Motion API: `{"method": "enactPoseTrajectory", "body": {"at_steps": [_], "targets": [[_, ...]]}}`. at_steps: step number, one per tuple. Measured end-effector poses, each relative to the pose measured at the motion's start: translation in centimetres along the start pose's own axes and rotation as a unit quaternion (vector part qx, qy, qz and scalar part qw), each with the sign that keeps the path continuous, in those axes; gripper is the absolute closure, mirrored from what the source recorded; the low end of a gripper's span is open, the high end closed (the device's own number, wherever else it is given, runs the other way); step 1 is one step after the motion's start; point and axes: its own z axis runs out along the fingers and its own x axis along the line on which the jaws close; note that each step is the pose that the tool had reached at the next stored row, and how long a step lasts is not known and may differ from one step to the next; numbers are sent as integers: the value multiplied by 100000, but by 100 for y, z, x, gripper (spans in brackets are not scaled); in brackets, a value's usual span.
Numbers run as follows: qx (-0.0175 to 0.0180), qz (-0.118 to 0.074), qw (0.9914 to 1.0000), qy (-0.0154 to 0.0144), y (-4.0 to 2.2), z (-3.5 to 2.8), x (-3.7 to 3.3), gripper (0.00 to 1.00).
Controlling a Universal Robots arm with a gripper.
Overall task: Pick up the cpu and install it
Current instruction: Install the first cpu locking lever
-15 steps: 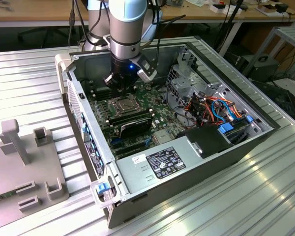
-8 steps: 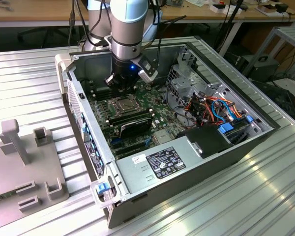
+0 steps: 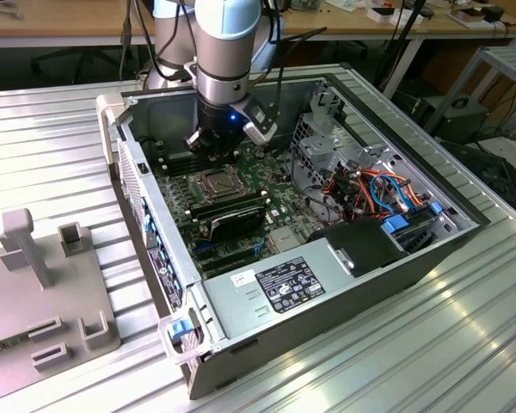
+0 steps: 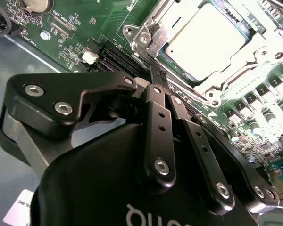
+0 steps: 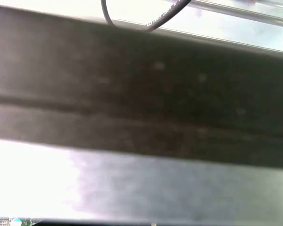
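The cpu point(image 3: 217, 181) lies flat in its socket on the green motherboard point(image 3: 275, 215) inside the open computer case. In the second wrist view its pale metal lid point(image 4: 211, 40) sits inside the silver socket frame point(image 4: 146, 37). My gripper point(image 3: 210, 144) hangs just above the board, a little behind the socket in the exterior view. Its two black fingers point(image 4: 156, 110) lie pressed together with nothing between them, and the gripper's tip point(image 4: 155, 74) is beside the frame's edge, not on the cpu.
Memory sticks point(image 3: 228, 209) stand right in front of the socket. Drive cage and orange and blue cables point(image 3: 374, 185) fill the case's right part; the power supply point(image 3: 284, 284) is in front. A grey fixture point(image 3: 43, 284) stands outside at the exterior view's left. A dark case wall point(image 5: 141, 103) is close.
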Motion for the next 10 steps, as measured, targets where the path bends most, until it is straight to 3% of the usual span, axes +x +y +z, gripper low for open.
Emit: {"method": "enactPoseTrajectory", "body": {"at_steps": [10], "targets": [[10,4,100000,58,-6,6,-43,89]]}}
